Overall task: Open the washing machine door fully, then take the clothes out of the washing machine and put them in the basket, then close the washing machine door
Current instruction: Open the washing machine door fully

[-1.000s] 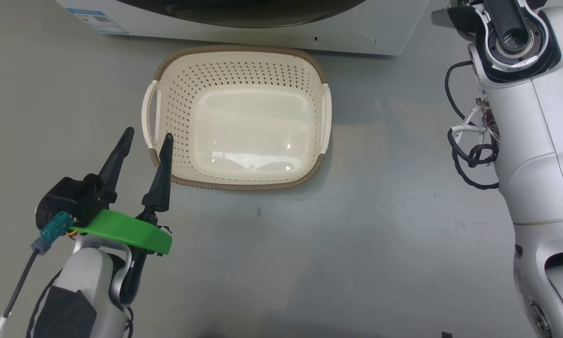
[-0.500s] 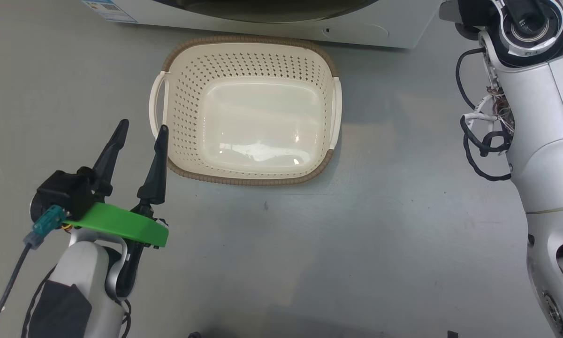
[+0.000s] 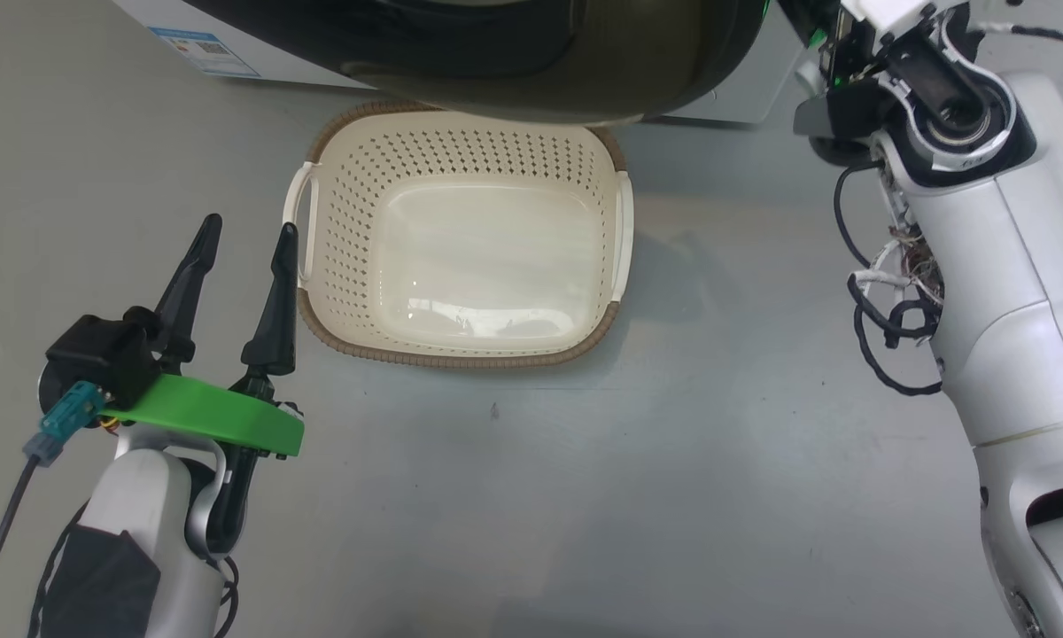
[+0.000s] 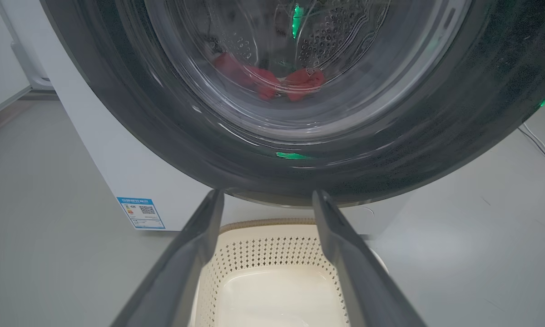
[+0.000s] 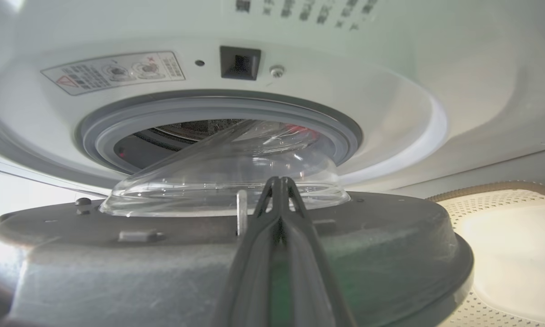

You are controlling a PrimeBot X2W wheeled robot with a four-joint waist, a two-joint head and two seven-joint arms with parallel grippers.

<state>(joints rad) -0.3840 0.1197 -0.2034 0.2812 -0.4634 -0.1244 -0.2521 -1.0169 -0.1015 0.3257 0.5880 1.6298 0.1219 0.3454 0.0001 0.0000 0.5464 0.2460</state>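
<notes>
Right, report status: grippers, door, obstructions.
Left gripper open; right gripper shut behind ajar round black-framed glass door. Red jersey clothes in white washer. Cream perforated basket empty beneath door.

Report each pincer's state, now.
Left pincer: open, empty.
Right pincer: shut, empty, at the washing machine door.

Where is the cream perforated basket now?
The basket sits mid head view on the grey floor, below the glossy black door, right of the left gripper.

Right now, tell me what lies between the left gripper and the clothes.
In the left wrist view, the washing machine door stands between the left gripper and the clothes. The red fabric shows through the door's clear glass window.
</notes>
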